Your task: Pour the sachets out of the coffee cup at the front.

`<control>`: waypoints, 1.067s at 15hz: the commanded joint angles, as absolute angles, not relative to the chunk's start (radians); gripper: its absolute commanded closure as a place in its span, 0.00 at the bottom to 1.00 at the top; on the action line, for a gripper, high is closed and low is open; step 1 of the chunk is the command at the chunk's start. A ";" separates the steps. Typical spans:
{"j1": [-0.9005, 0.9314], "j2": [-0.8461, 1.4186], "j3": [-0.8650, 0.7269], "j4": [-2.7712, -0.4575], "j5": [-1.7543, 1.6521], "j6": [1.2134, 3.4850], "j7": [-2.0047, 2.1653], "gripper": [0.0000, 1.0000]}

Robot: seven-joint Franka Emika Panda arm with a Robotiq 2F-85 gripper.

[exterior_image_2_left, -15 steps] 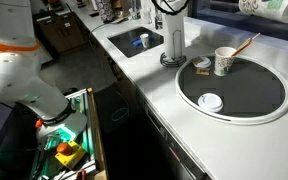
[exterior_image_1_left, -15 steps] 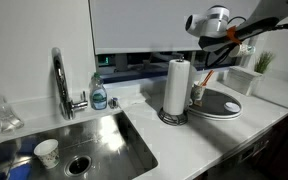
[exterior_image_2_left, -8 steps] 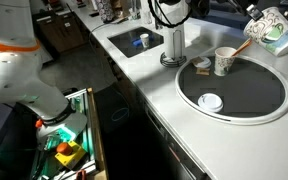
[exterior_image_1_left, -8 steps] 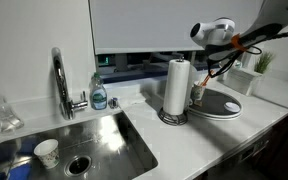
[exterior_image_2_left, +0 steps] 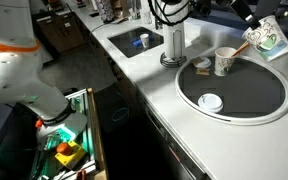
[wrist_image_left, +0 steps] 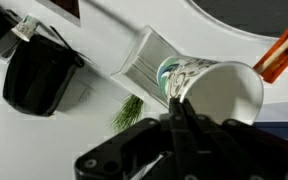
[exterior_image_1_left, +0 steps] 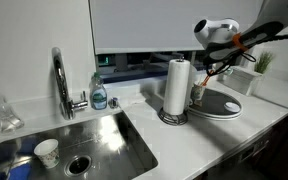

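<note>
My gripper [exterior_image_2_left: 252, 22] is shut on the rim of the coffee cup [exterior_image_2_left: 268, 38], a pale cup with a green print, and holds it tilted in the air above the far side of the round dark plate [exterior_image_2_left: 244, 95]. In the wrist view the fingers [wrist_image_left: 179, 122] pinch the cup's wall [wrist_image_left: 219, 92]; its white inside faces the camera and I see no sachets in it. In an exterior view the gripper [exterior_image_1_left: 214, 52] hangs to the right of the paper towel roll [exterior_image_1_left: 177, 85].
On the plate stand a speckled paper cup [exterior_image_2_left: 225, 62] with an orange stick, a brown sachet and a small white object [exterior_image_2_left: 211, 101]. The sink [exterior_image_1_left: 74, 145] with a paper cup [exterior_image_1_left: 46, 152] and faucet [exterior_image_1_left: 60, 82] lies further along the counter.
The gripper with the cup has come down from the frame's top edge into view and shifted slightly sideways. Everything on the plate stays in place.
</note>
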State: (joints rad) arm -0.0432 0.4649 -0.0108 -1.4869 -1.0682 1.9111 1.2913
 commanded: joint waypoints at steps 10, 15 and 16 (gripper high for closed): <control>-0.151 0.346 -0.118 -1.681 -0.495 2.405 1.220 0.99; -0.117 0.268 -0.133 -1.749 -0.249 2.329 1.102 0.99; -0.096 0.234 -0.156 -1.771 -0.271 2.282 1.143 0.99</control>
